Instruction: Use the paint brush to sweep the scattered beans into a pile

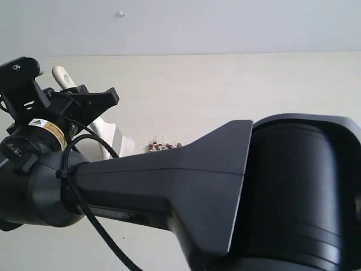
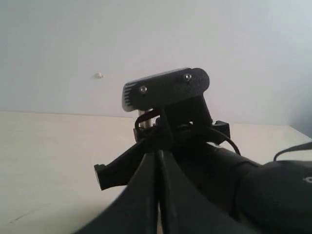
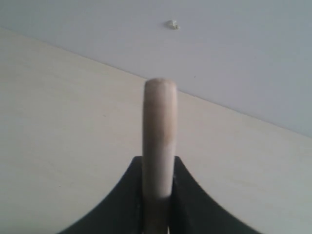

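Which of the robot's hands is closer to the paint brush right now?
Right. The right hand grips the paint brush by its handle. The left hand is shut on nothing, apart from the brush, pointing toward the right arm's wrist.

Matt black plastic on my right end effector (image 3: pixel 158 162); smooth, pale wood with a dull sheen on the paint brush (image 3: pixel 158 112) handle. The bench (image 3: pixel 58 122) is matt cream, faintly grained; the arm housing (image 1: pixel 197 186) is satin black.
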